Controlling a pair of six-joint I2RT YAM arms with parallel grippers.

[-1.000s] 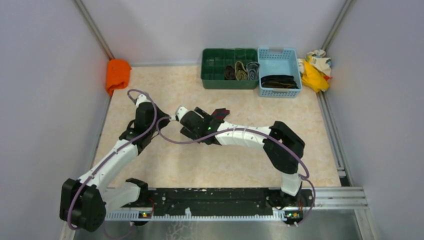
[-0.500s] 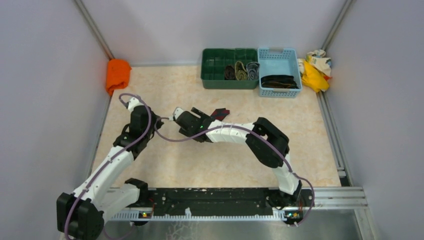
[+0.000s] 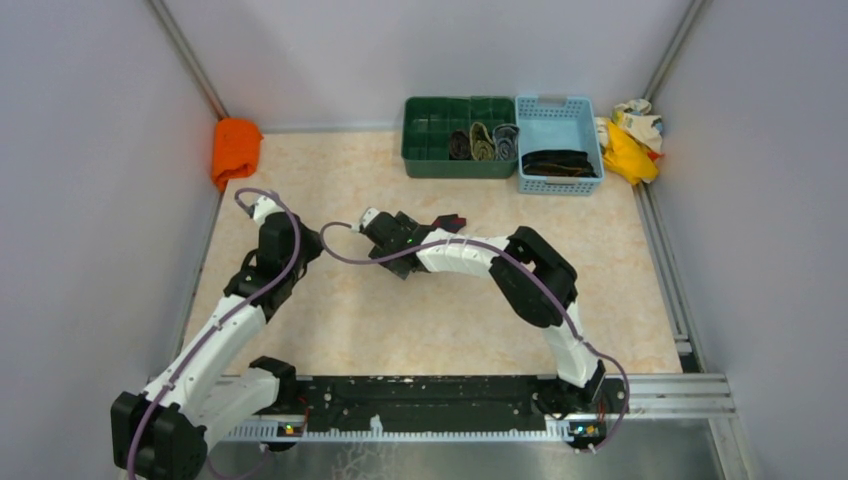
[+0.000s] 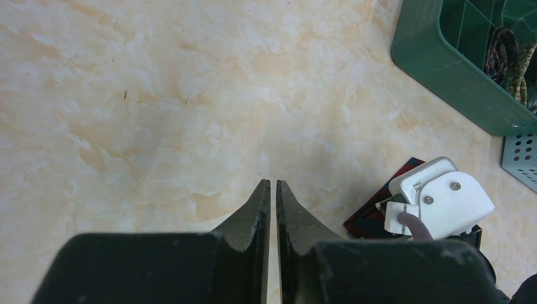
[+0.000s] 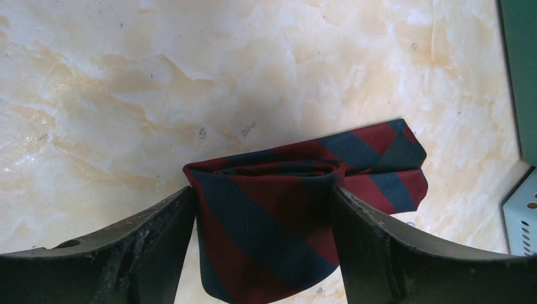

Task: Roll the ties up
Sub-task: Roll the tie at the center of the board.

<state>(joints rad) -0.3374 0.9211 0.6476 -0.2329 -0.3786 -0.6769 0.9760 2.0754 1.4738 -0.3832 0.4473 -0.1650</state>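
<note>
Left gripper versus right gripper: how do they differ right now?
The left gripper has its jaws almost together, only a thin slit between them; the right gripper has its jaws spread wide. The left gripper holds nothing; the right gripper clasps the rolled red-and-navy tie on both sides. The left points more sideways than down; the right points down at a slant.

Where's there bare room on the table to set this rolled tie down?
Bare table between the orange cloth and the green tray, in front of the blue basket, and across the near strip before the base rail. Crowded: the middle, where the right jaws grip the tie, left arm close beside.
</note>
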